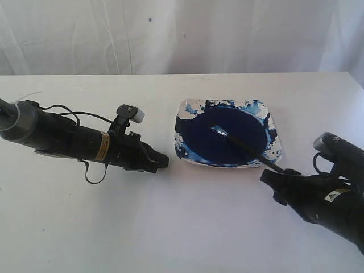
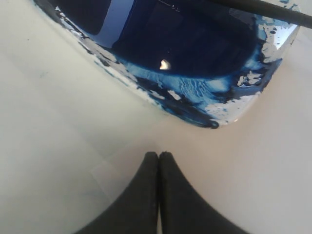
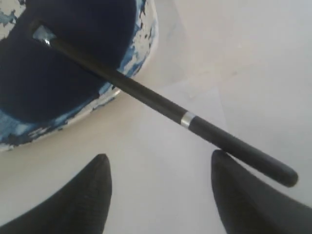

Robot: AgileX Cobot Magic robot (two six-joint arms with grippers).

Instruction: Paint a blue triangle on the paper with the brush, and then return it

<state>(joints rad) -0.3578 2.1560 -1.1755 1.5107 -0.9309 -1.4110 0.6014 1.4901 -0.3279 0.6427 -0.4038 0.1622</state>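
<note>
Right end effector (image 3: 160,155) nearest, low over white paper (image 1: 170,227), jaws part open, gripping nothing. Brush (image 3: 146,97) handle end lay just by one jaw tip; contact hard to tell. Left end effector (image 2: 159,157) pressed closed, empty, just short of dish (image 1: 185,116). Brush slanted across dish rim, bristles in dark navy paint pool (image 1: 202,139). Curtain (image 1: 170,34) hung behind.

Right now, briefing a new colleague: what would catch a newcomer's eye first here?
The dish of dark navy paint, right of centre, stands out first. A black brush lies with its bristles in the paint, its handle reaching over the rim toward the right gripper, jaws open. The left gripper, jaws shut, is left of the dish.
</note>
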